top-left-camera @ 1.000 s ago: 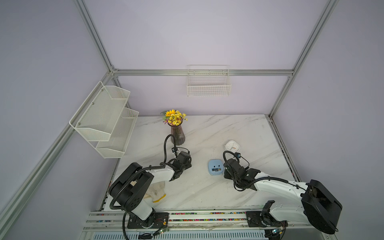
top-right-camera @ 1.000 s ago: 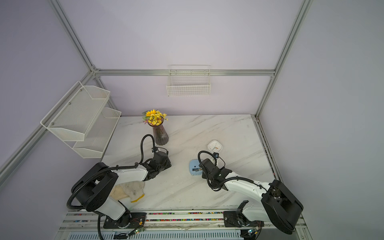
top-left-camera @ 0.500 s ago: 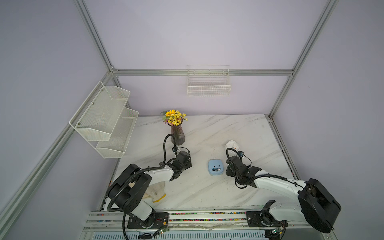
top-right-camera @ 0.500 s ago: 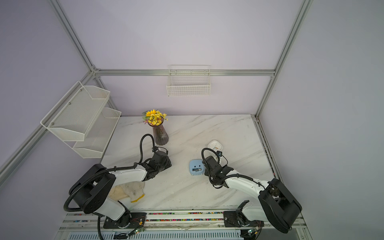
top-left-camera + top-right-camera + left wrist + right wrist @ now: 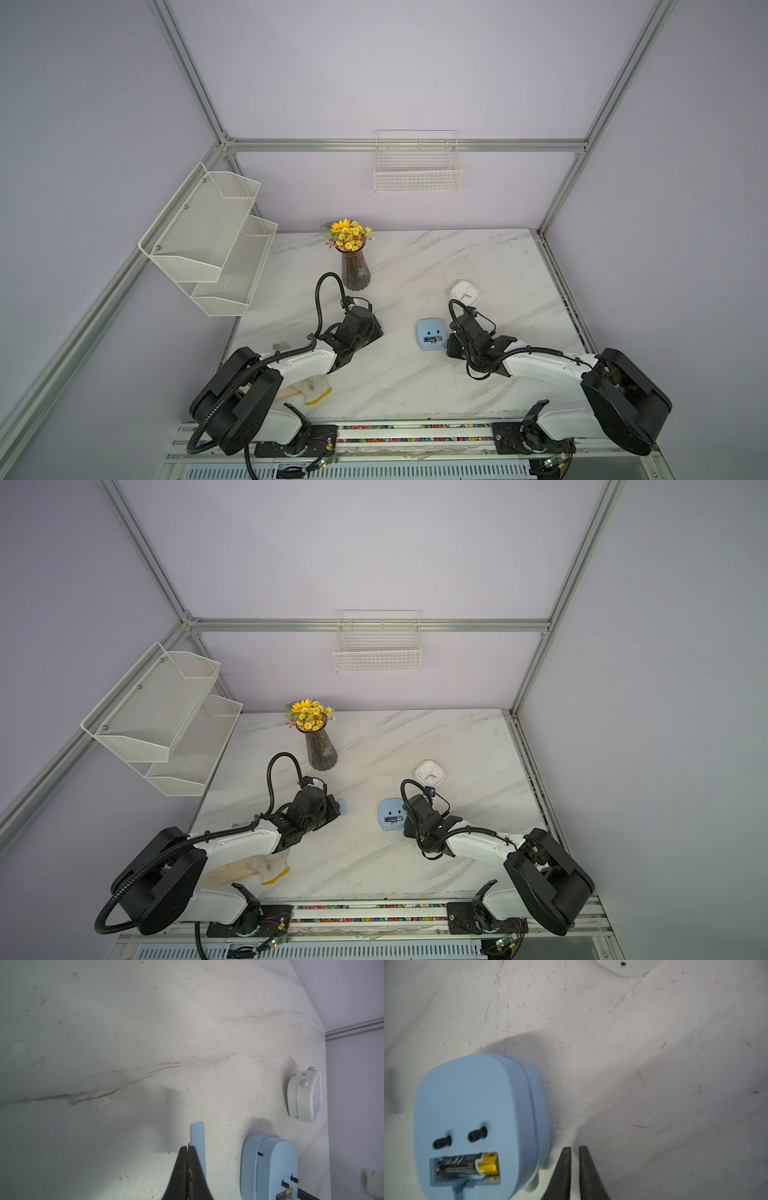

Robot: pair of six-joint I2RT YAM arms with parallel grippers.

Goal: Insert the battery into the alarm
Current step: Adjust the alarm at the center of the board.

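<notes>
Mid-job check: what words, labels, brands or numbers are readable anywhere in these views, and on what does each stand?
Nothing reads clearly.
Battery seated in the blue alarm: pale print on its black wrap, too blurred to read.
White clock: dial markings too small to read.
The blue alarm's shell shows no writing.

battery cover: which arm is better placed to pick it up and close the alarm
Left, probably. The battery cover lies flat at the tips of the left gripper, which is shut. The right gripper sits beside the alarm, on the side away from the cover.
</notes>
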